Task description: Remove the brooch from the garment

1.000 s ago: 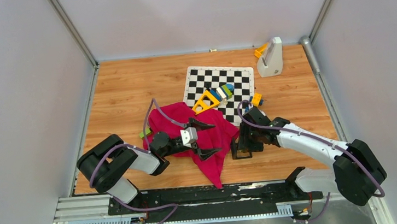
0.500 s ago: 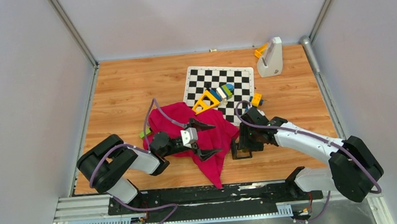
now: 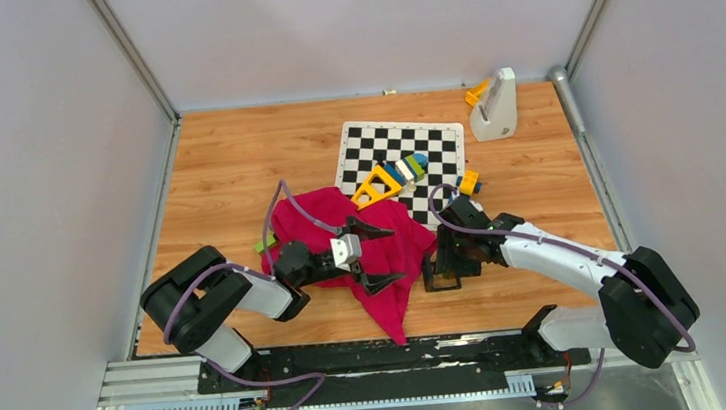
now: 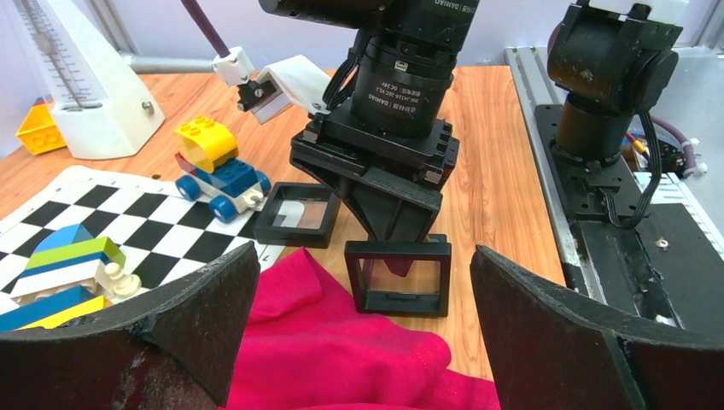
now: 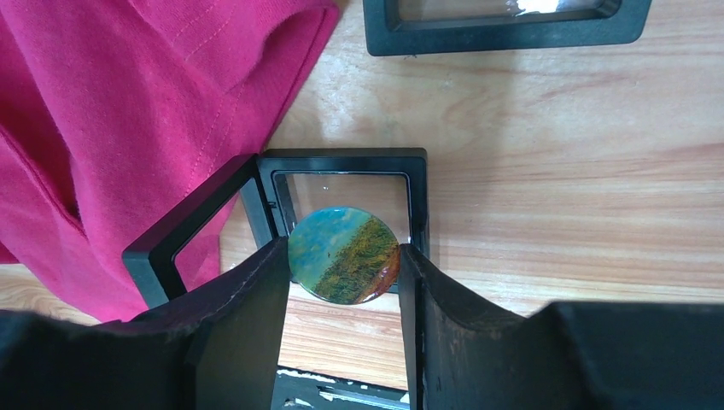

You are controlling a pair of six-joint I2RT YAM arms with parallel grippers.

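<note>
The brooch (image 5: 344, 254) is a small round disc with a blue, green and yellow picture on it. My right gripper (image 5: 341, 253) is shut on its edges and holds it over an open black square frame (image 5: 350, 162), just right of the garment's edge. The garment (image 3: 312, 215) is a crumpled magenta-pink cloth, also in the left wrist view (image 4: 341, 342) and the right wrist view (image 5: 128, 111). My left gripper (image 3: 376, 254) is open and empty, low over the garment, its jaws wide apart and facing the right gripper (image 4: 397, 218).
A second black frame (image 4: 297, 215) lies by the chequered board (image 3: 439, 147), which carries coloured toy blocks (image 3: 392, 177) and a toy car (image 4: 218, 166). A white metronome (image 3: 493, 104) stands at the back right. The black base rail (image 3: 374, 357) runs along the near edge.
The right arm has shifted very slightly with the brooch still in its fingers. The left arm and the garment have not moved.
</note>
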